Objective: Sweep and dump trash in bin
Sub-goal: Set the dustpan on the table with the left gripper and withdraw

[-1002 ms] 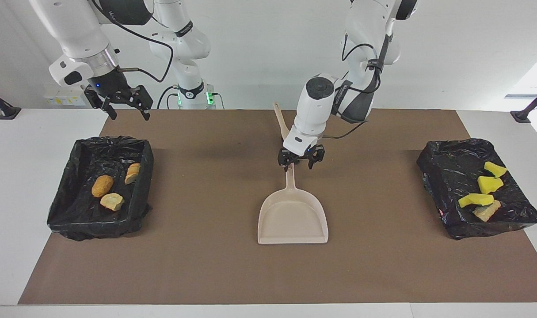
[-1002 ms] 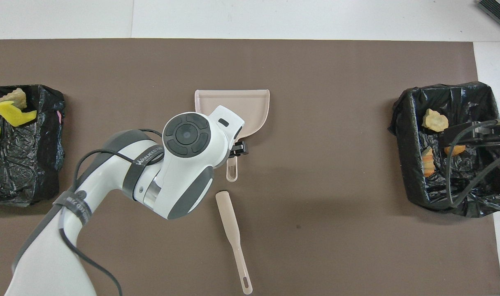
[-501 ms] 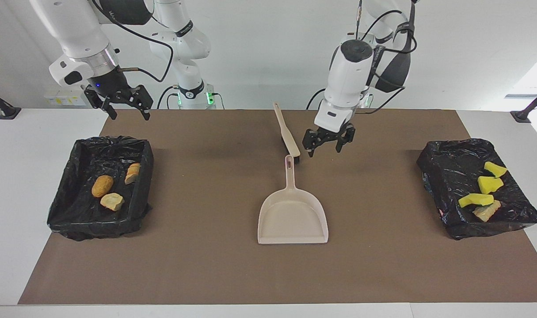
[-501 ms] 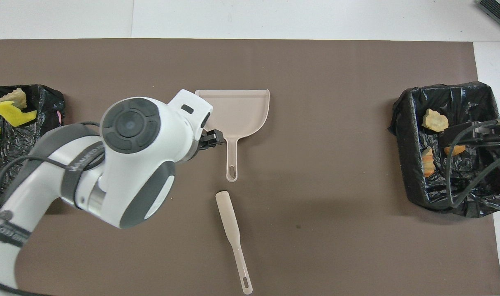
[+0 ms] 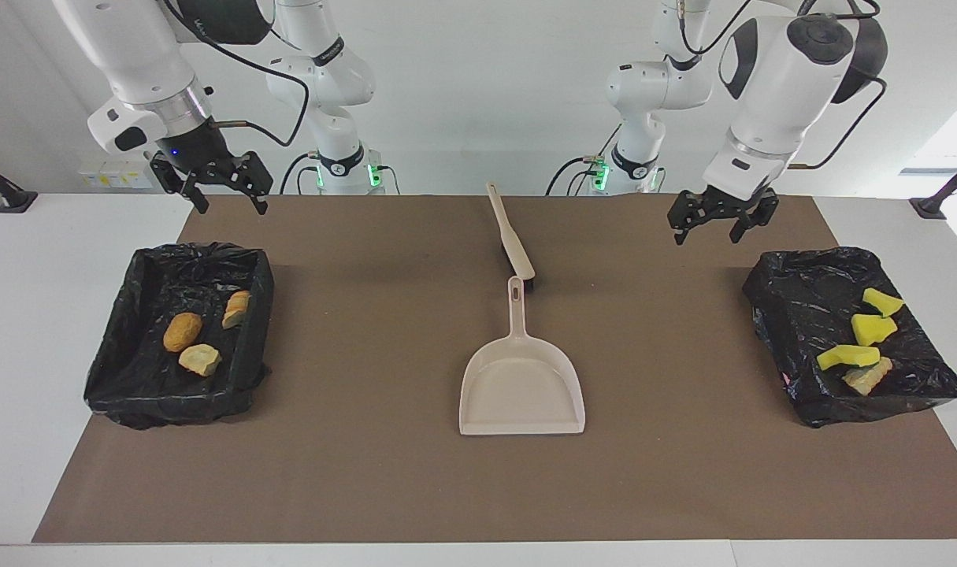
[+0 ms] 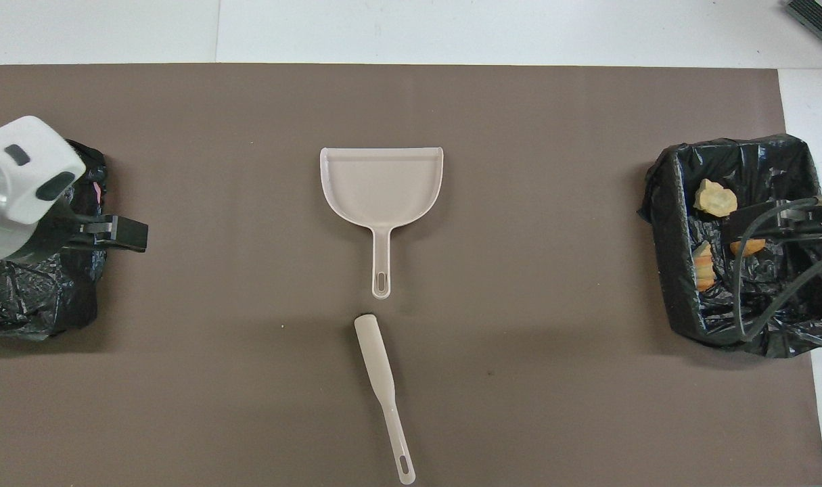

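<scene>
My left gripper (image 5: 715,218) and right gripper (image 5: 216,184) hang empty, fingers spread wide, each raised above the robot-side edge of a bin. The trash (image 5: 860,340) lies in both bins, well apart from my fingers.

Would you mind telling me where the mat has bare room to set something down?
Bare brown mat lies between the dustpan and each black-lined bin, and along the edge farthest from the robots. Crowded: the middle, where the brush nearly meets the dustpan's handle.
</scene>
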You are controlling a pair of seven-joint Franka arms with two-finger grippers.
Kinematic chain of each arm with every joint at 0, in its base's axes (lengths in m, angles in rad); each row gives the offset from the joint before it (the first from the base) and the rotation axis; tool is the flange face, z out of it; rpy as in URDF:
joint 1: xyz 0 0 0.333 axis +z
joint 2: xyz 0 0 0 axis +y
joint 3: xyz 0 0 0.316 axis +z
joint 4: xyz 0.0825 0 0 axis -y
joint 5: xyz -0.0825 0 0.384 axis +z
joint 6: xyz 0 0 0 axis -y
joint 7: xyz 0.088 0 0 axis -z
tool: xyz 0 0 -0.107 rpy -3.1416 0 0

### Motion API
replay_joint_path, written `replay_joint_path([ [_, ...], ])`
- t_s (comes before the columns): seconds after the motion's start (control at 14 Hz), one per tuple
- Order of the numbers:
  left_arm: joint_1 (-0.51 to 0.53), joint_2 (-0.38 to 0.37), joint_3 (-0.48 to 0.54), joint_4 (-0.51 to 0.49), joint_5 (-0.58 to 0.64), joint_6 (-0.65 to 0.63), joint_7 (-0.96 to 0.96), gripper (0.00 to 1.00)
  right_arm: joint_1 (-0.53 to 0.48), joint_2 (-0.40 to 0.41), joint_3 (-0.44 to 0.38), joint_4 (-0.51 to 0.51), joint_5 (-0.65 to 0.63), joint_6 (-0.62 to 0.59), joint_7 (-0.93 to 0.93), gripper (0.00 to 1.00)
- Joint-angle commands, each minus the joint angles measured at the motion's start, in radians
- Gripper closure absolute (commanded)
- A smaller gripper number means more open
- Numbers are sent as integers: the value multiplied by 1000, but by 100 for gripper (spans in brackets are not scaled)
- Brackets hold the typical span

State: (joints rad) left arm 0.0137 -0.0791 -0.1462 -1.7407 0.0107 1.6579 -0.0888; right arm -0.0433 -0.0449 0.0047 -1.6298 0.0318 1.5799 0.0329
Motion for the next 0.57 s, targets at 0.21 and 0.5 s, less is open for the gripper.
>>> replay_joint_path([
  [0.21,75,-37,39,119,-12,-199,69,0,-3,-20,3,-22,11,22,21,0],
  [0.5,77,-79,54,121,-14,-214,66,0,-1,-20,6,-24,-3,20,13,0],
])
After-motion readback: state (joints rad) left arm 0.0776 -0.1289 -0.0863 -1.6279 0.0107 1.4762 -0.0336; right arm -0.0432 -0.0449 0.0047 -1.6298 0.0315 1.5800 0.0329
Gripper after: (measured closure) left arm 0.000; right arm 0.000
